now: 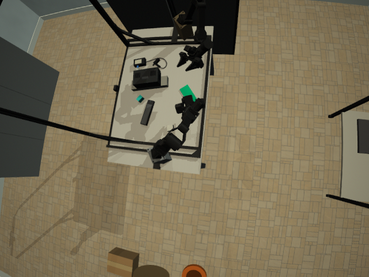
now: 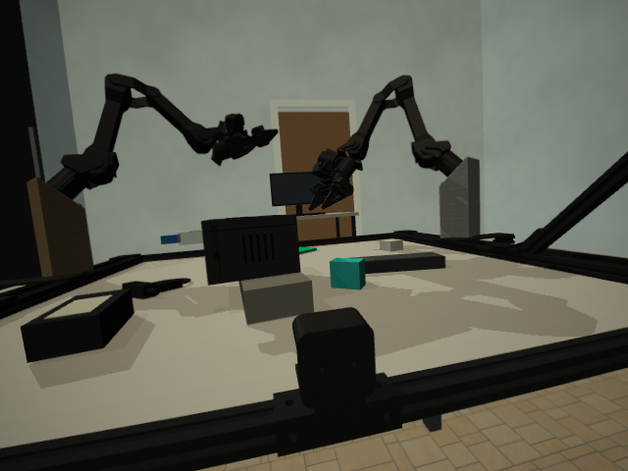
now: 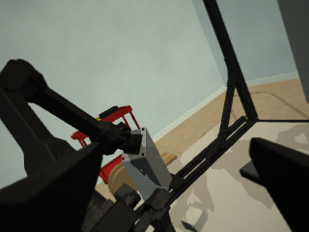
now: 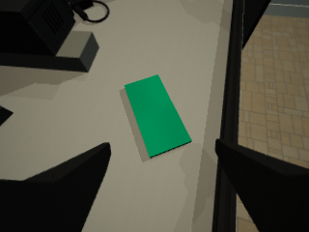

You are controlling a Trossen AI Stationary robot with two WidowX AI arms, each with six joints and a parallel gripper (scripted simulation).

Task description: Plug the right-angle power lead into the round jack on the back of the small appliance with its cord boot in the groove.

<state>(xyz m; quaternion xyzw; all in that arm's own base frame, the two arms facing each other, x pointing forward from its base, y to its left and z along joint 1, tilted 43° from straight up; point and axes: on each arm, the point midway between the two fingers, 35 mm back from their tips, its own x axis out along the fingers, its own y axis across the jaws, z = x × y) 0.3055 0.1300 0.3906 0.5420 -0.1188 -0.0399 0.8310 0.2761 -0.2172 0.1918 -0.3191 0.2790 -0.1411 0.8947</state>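
The black appliance [image 1: 146, 78] [image 2: 250, 250] [image 4: 29, 24] sits on a grey base [image 1: 164, 81] [image 2: 276, 298] [image 4: 79, 45]. The dark plug end of the lead [image 1: 156, 62] [image 2: 139, 289] lies on the table beside it, its cord curled in a loop. The power brick [image 1: 139, 62] [image 2: 66, 335] lies near one end of the appliance. The jack and groove cannot be made out. My left gripper [image 1: 183, 67] [image 2: 247, 146] [image 3: 174, 147] is open and empty, high above the table. My right gripper [image 2: 318, 206] [image 4: 162, 146] is open and empty above the table, near the green card.
A green card [image 1: 187, 90] [image 2: 306, 249] [image 4: 156, 116] lies flat. A teal cube [image 1: 139, 98] [image 2: 347, 274] and a dark bar [image 1: 147, 112] [image 2: 405, 262] lie beyond the appliance from the lead. A small pale block [image 2: 391, 245] [image 3: 194, 218] is farther off. Black rails edge the table.
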